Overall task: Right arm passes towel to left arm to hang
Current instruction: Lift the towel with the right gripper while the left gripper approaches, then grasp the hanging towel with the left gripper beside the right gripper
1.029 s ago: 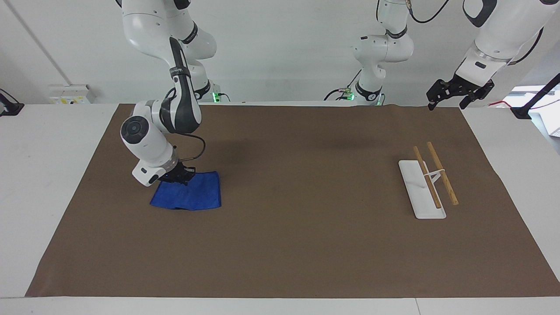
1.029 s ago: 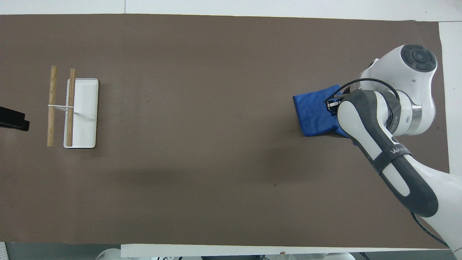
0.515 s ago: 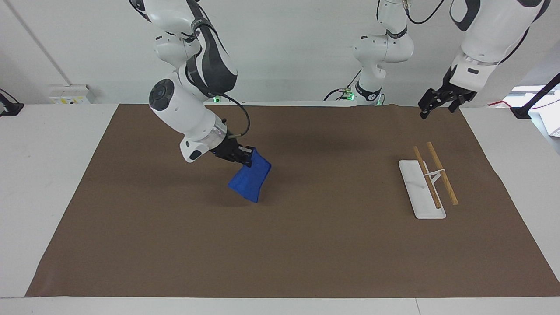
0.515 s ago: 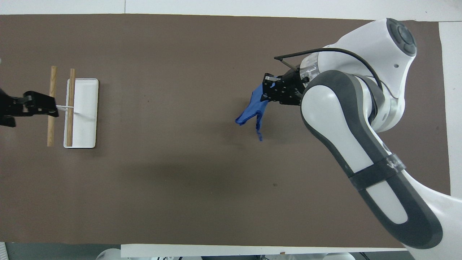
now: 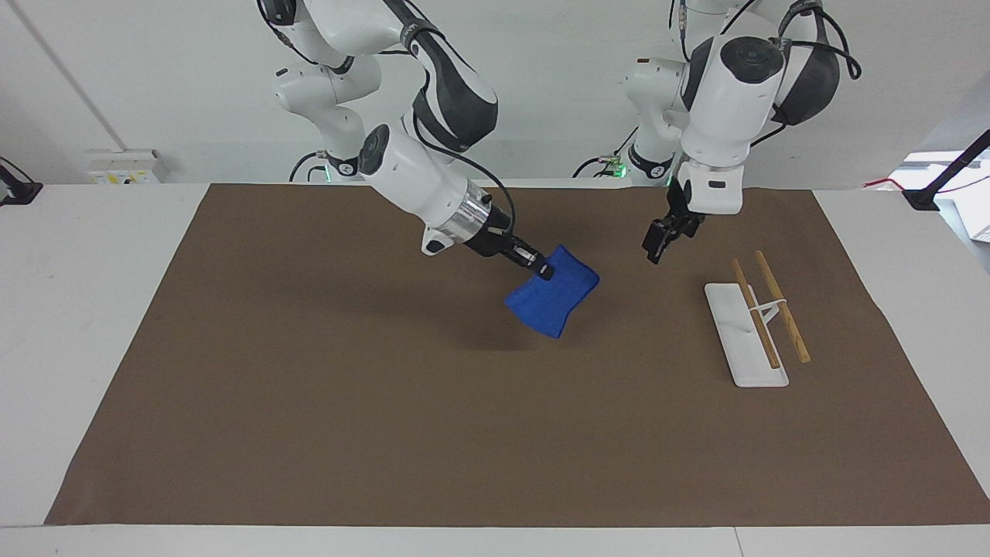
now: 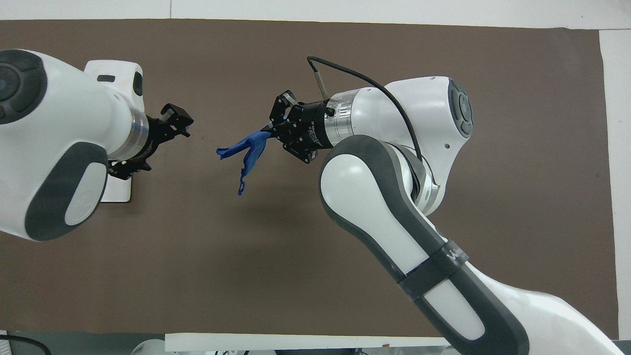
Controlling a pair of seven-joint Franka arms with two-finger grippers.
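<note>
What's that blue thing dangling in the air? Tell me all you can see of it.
It is a small bright-blue towel, soft cloth by its look, plain and unpatterned. The right arm's end effector pinches it at its upper edge, so it hangs limp and folded on itself, clear of the brown mat over the table's middle, with a dark shadow below it. Nothing else touches it. The left arm's end effector is close by, apart from it. A corner of the cloth hangs at its lower end.

robotics lab bench: two white jointed arms mounted at a white table under a brown paper mat, bare white wall, cabling, wall socket.
</note>
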